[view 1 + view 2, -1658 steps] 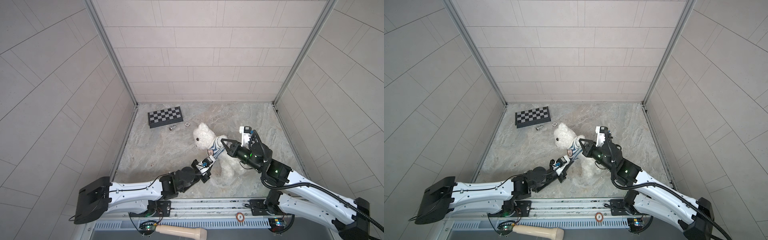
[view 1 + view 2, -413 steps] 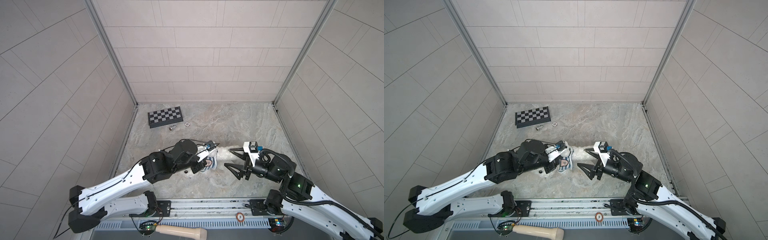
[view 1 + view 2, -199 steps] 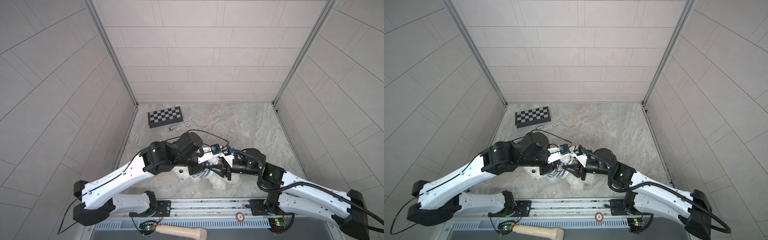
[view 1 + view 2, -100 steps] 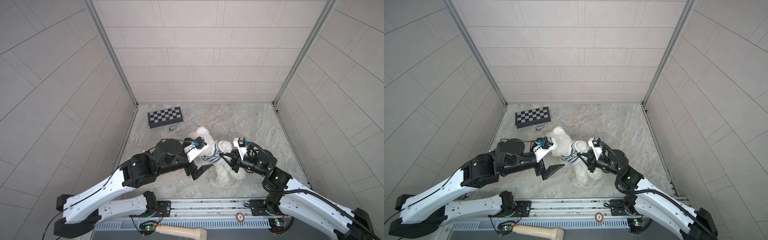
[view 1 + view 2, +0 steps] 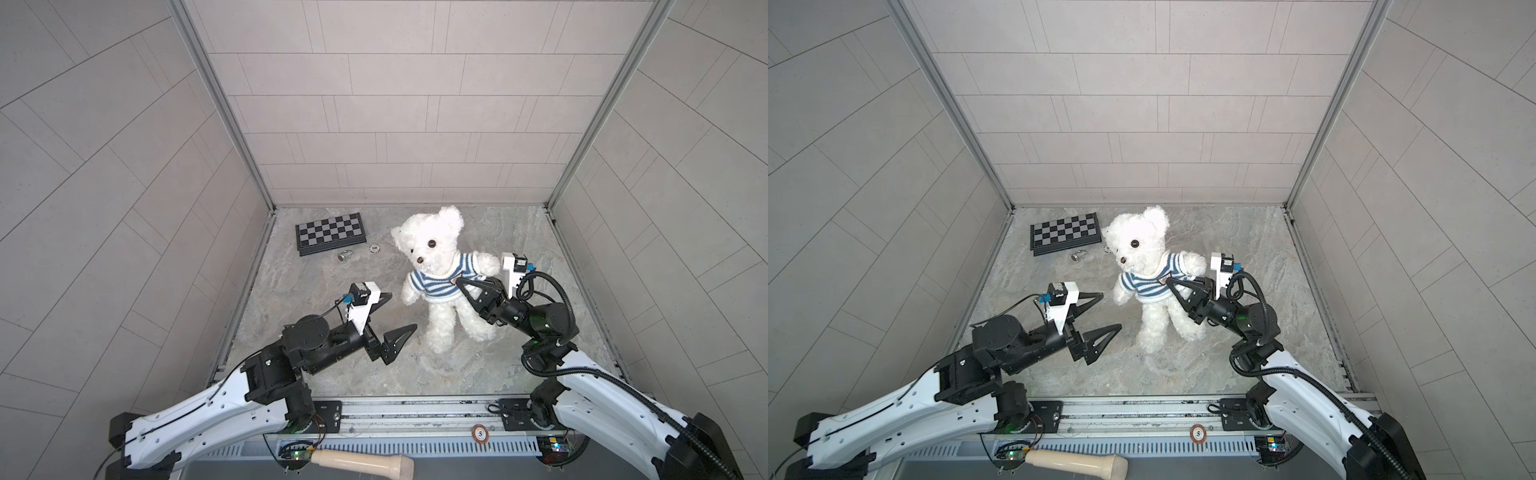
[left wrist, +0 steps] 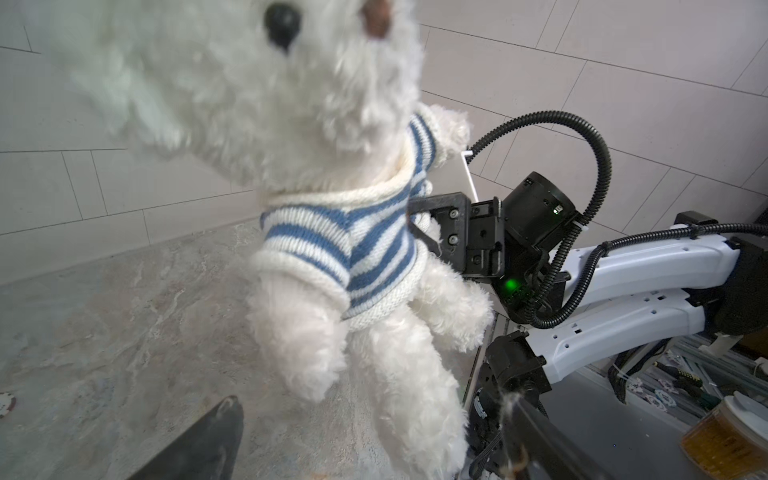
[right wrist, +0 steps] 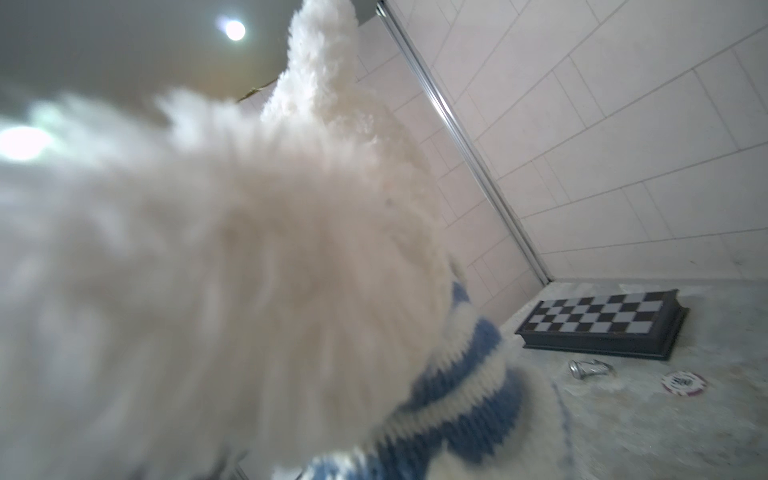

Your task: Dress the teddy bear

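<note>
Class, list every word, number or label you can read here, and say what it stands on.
"5": on the round disc on the front rail.
Poker chip beside the chessboard: print too blurred to read.
Patch on the teddy bear's shirt: too small to read.

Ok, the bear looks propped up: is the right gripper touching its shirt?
Touching. The left wrist view shows the right gripper pinching the shirt at the bear's side.
</note>
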Robot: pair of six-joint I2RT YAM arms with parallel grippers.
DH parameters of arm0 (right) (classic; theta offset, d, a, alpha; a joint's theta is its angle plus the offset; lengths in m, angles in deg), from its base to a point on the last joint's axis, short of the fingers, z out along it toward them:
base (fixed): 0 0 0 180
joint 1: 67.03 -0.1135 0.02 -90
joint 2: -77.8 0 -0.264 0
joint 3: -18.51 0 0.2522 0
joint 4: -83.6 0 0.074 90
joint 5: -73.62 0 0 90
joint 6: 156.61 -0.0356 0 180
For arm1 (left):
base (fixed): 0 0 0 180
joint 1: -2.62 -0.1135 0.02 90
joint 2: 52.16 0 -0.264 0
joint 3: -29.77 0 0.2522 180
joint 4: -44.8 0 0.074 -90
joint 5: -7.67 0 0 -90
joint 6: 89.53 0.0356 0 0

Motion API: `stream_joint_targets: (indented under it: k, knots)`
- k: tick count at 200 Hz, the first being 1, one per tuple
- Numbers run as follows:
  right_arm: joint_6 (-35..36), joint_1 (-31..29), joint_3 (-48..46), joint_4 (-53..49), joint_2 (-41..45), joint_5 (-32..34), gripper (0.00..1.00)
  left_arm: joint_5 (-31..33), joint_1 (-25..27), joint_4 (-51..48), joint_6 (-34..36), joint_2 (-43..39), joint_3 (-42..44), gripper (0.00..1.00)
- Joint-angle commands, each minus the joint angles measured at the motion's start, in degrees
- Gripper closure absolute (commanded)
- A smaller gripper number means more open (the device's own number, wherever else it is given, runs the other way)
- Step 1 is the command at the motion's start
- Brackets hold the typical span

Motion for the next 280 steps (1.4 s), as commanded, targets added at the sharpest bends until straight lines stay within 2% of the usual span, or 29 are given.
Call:
stream_joint_targets:
  k: [1, 19, 63, 127, 131, 145, 157, 175, 201, 214, 236, 280]
  knots:
    - [-7.17, 0.17, 1.85, 14.30, 0.24, -3.75, 1.00, -5.52, -0.09, 19.05, -4.41, -0.42, 3.09, 0.00]
    - [-8.19, 0.17, 1.72, 17.28, 0.60, -4.10, 1.00, -8.89, 0.13, 24.93, -5.19, 0.92, 3.63, 0.00]
    - [-9.04, 0.10, 1.50, 21.09, 0.51, -3.99, 1.00, -11.18, 1.17, 28.25, -4.62, 5.74, 0.80, 0.00]
    - [-8.86, -0.01, 0.83, 21.09, 1.78, -4.43, 1.00, -10.07, 2.63, 34.70, -2.88, 11.84, -2.02, 0.00]
    - [-8.81, 0.02, 0.69, 21.11, 1.86, -4.43, 1.00, -10.09, 2.63, 35.01, -2.78, 12.06, -2.14, 0.02]
    - [-8.65, 0.04, 0.36, 21.09, 2.16, -4.35, 1.00, -10.81, 2.63, 35.49, -2.24, 12.70, -2.77, 0.19]
    - [-8.38, 0.03, 0.10, 21.09, 2.34, -4.51, 1.00, -11.94, 2.93, 35.38, -1.81, 13.13, -3.42, 0.24]
    - [-7.84, -0.05, -0.23, 21.11, 2.68, -5.17, 1.00, -10.81, 3.42, 34.04, -1.02, 13.67, -4.17, 0.20]
    - [-7.61, -0.05, -0.25, 21.09, 3.29, -5.82, 1.00, -8.25, 3.51, 32.88, -0.32, 15.10, -5.29, 0.04]
    - [-7.58, -0.05, -0.35, 21.09, 3.71, -5.84, 1.00, -6.30, 3.68, 31.43, 0.68, 15.90, -6.06, 0.01]
    - [-7.66, -0.17, -0.35, 21.14, 4.00, -5.71, 1.00, -4.65, 3.86, 33.02, 1.29, 17.32, -5.96, 0.00]
    - [-7.34, -0.32, -0.39, 21.09, 3.50, -6.09, 1.00, -5.77, 3.86, 38.23, 0.94, 21.21, -6.99, 0.00]
